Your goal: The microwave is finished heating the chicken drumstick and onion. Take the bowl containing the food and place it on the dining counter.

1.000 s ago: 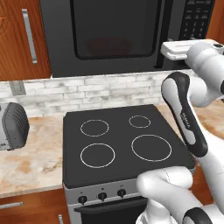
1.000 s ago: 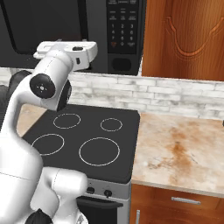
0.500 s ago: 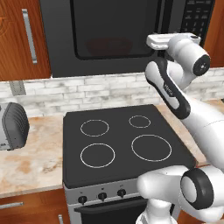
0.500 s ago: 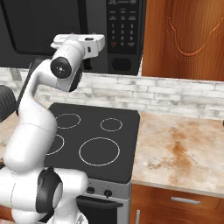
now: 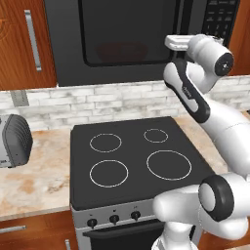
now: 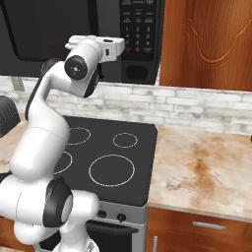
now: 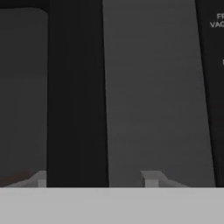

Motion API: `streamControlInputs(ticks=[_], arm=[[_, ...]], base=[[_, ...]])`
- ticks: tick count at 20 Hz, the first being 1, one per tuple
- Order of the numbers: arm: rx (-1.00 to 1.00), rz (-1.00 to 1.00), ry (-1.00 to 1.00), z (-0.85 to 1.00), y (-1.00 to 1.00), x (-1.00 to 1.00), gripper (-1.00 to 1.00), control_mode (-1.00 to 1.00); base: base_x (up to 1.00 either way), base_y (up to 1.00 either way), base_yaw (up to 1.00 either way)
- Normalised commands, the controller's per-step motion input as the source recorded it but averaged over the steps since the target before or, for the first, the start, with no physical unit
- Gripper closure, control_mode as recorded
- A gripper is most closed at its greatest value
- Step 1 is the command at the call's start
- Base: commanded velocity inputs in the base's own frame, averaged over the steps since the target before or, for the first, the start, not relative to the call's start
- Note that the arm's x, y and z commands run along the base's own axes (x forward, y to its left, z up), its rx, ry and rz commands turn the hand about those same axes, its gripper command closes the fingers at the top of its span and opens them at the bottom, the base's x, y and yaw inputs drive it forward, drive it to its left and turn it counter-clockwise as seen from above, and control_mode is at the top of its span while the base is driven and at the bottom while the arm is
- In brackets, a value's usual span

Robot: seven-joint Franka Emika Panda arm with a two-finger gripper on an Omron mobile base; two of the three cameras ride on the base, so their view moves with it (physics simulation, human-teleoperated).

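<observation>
The black microwave [image 5: 68, 44] hangs over the stove with its dark glass door shut. A dim red shape behind the glass is the bowl [image 5: 114, 51]; the chicken drumstick and onion are hidden. My gripper [image 5: 175, 45] is raised against the door's right side, beside the keypad [image 6: 140, 29]. In the hand view the long black handle [image 7: 76, 96] runs upright between the fingertips [image 7: 151, 179], and the gripper [image 7: 95, 179] is open astride it. The left tip sits at the handle's edge and the right tip stands apart from it. The dining counter is out of view.
A black four-ring stovetop [image 5: 132, 161] lies below the arm, flanked by marbled countertop [image 6: 202, 167]. A grey ribbed appliance [image 5: 12, 141] stands at the far left. Wooden cabinets [image 6: 206, 44] border the microwave on both sides.
The hand has swung left and up from beside the keypad to the microwave's handle. The jaws have started to narrow around it.
</observation>
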Motion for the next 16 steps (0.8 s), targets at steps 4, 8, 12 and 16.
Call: streamControlInputs(ticks=[4, 8, 12, 16], arm=[[0.0, 0.0, 0.0, 0.0, 0.0, 0.0, 1.0, -1.0], [0.0, 0.0, 0.0, 0.0, 0.0, -0.05, 1.0, -1.0], [0.0, 0.01, 0.0, 0.02, 0.0, -0.37, 1.0, -1.0], [0.0, 0.01, 0.0, 0.31, 0.0, -0.71, 1.0, -1.0]], base=[[0.0, 0.0, 0.0], [0.0, 0.0, 0.0], [0.0, 0.0, 0.0], [0.0, 0.0, 0.0]])
